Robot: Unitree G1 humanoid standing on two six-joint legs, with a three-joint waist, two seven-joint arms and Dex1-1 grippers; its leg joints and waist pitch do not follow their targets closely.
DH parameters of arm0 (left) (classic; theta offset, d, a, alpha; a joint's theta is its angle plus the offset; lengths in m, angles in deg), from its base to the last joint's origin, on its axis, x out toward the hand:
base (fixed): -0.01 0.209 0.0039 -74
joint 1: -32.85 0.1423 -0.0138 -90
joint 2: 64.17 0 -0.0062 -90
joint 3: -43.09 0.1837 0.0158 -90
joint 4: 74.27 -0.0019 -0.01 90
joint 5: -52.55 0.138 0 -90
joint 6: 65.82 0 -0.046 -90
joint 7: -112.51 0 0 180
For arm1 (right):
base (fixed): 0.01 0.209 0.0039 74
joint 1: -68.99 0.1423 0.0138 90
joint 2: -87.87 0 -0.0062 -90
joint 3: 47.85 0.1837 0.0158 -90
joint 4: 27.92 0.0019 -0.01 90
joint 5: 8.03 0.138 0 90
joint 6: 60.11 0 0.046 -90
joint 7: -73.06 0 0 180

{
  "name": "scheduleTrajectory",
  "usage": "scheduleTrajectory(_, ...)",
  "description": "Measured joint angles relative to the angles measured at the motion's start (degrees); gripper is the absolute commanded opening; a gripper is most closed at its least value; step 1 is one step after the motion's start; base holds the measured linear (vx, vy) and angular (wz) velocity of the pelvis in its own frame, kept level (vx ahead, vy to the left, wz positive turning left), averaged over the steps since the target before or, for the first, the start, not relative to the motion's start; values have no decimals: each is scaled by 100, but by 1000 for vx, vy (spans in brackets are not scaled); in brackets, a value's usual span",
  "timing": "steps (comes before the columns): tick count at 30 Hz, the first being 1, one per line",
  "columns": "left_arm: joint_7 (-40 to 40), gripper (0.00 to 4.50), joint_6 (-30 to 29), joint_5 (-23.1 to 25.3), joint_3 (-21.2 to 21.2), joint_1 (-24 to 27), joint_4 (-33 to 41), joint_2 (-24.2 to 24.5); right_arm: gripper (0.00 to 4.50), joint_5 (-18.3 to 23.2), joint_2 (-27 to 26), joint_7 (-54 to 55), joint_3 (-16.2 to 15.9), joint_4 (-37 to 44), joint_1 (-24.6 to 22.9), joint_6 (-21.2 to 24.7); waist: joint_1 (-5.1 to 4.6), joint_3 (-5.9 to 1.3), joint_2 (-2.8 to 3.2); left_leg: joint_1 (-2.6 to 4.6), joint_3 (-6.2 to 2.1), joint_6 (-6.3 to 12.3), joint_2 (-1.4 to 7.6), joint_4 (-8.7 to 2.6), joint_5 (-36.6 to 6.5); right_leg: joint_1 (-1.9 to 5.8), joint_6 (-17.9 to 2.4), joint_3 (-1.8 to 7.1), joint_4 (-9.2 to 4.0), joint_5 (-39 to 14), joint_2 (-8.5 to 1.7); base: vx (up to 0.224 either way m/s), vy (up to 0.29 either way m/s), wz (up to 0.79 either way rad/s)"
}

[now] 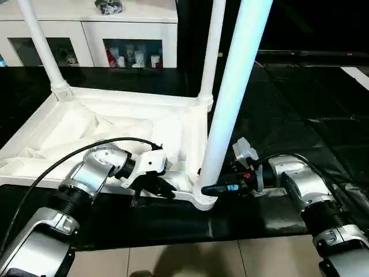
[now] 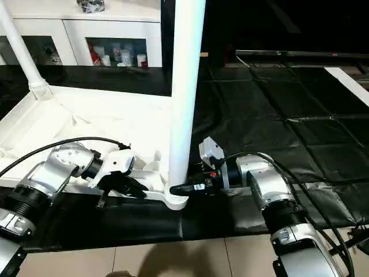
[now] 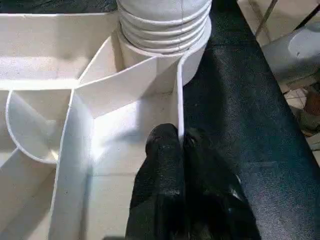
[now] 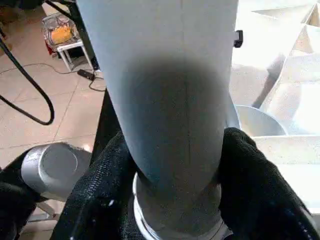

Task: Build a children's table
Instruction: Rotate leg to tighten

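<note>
Low over the black mat (image 1: 277, 219), both forearms reach inward to the upturned table top (image 1: 69, 124). Right gripper (image 4: 175, 165) clasps the near-right leg (image 1: 230, 86) just above its socket; left gripper (image 3: 181, 145) pinches the near rim. Three legs stand upright.

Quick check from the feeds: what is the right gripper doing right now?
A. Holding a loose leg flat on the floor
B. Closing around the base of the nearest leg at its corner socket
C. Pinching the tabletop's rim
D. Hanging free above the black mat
B: the right gripper has a black finger on either side of the nearest leg, just above the corner socket.
</note>
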Motion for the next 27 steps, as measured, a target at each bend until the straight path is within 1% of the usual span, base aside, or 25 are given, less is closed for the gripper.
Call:
scheduleTrajectory(3, -63, 0, -249, -20, -64, -18, -11, -96, 207, 2, -24, 93, 37, 120, -89, 66, 12, -2, 4, 4, 0, 0, 0, 0, 0, 4, -1, 0, 0, 0, 0, 0, 0, 0)
scheduleTrajectory(5, -215, 0, -499, -25, -133, -69, -107, -219, 206, -2, -67, 381, 158, 233, -238, 92, 22, -6, 13, 15, 0, -3, 1, 2, 5, 19, 0, 0, 2, 0, 0, 0, 0, 0)
scheduleTrajectory(6, -345, 0, -585, -19, -169, -100, -176, -263, 205, -3, -115, 552, 246, 235, -294, 101, 9, -7, 15, 22, 0, -2, 2, 3, 11, 28, 0, 1, 3, 0, 0, 0, 0, 0)
scheduleTrajectory(9, -971, 0, -939, 70, -327, -293, -480, -469, 202, -101, -395, 1639, 526, 238, -363, 135, -63, -8, 23, 30, 0, -12, 6, 6, 29, 41, 2, -2, -1, 0, 0, 0, 0, 0)
scheduleTrajectory(10, -1151, 0, -1041, 88, -348, -359, -559, -558, 199, -114, -468, 1975, 614, 242, -398, 131, -114, -8, 23, 37, 0, -12, 5, 6, 29, 45, 3, -4, -13, -1, 0, 0, 0, 0)
scheduleTrajectory(12, -1579, 0, -1282, 90, -491, -462, -765, -793, 198, -218, -686, 2667, 814, 208, -406, 191, -209, -7, 25, 26, 0, -12, 5, 9, 29, 56, 4, -4, -22, -1, 0, 0, 0, 0)
scheduleTrajectory(13, -1889, 0, -1463, 89, -573, -550, -891, -958, 198, -299, -848, 3166, 925, 185, -386, 205, -254, -8, 26, 30, 0, -11, 4, 11, 29, 60, 4, -4, -25, -1, 0, 0, 0, 0)
scheduleTrajectory(15, -2359, 0, -1748, 90, -700, -699, -1082, -1181, 197, -471, -1063, 3885, 1007, 77, -249, 225, -323, -10, 30, 26, 0, -11, 3, 11, 29, 59, 4, -4, -25, -1, 0, 0, 0, 0)
scheduleTrajectory(16, -2613, 0, -1908, 89, -786, -792, -1195, -1326, 197, -534, -1181, 4261, 1065, -28, -148, 241, -342, -10, 32, 25, -2, -11, 3, 11, 28, 60, 4, -5, -23, -1, 0, 0, 0, 0)
scheduleTrajectory(19, -3371, 0, -2213, 62, -1052, -975, -1432, -1680, 196, -672, -1548, 5309, 1270, -400, 209, 323, -357, -10, 33, 21, -6, -12, 4, 4, 28, 55, 3, -10, -16, 0, 0, 0, 0, 0)
scheduleTrajectory(20, -3518, 0, -2253, 49, -1079, -1013, -1470, -1744, 196, -702, -1604, 5536, 1285, -469, 289, 341, -354, -10, 33, 19, -8, -11, 4, -2, 27, 53, 3, -12, -17, 0, 0, 0, 0, 0)
scheduleTrajectory(22, -3734, 0, -2271, 37, -1143, -1017, -1473, -1831, 196, -767, -1717, 5899, 1306, -583, 420, 351, -351, -10, 32, 18, -8, -7, 3, -14, 22, 51, 1, -12, -16, 1, 0, 0, 0, 0)
scheduleTrajectory(24, -3771, 0, -2270, 35, -1164, -1017, -1463, -1843, 196, -776, -1767, 6041, 1306, -623, 461, 325, -346, -11, 34, 17, -8, -4, 2, -28, 20, 47, 0, -11, -17, 0, 1, 0, 0, 0)
scheduleTrajectory(25, -3780, 0, -2263, 35, -1171, -1017, -1460, -1842, 252, -775, -1790, 6085, 1311, -642, 471, 298, -346, -11, 34, 16, -8, -4, 2, -33, 19, 45, -10, -11, -17, 1, 2, 0, 0, 0)
scheduleTrajectory(26, -3790, 0, -2255, 36, -1172, -1017, -1460, -1841, 252, -776, -1820, 6106, 1340, -651, 471, 282, -346, -11, 34, 16, -7, -4, 2, -34, 18, 44, -24, -11, -16, 8, 2, 0, 0, 0)
scheduleTrajectory(27, -3796, 0, -2246, 40, -1172, -1017, -1460, -1838, 268, -780, -1851, 6128, 1359, -665, 472, 253, -347, -11, 35, 15, -7, -4, 2, -35, 18, 43, -27, -11, -17, 9, 2, 0, 0, 0)
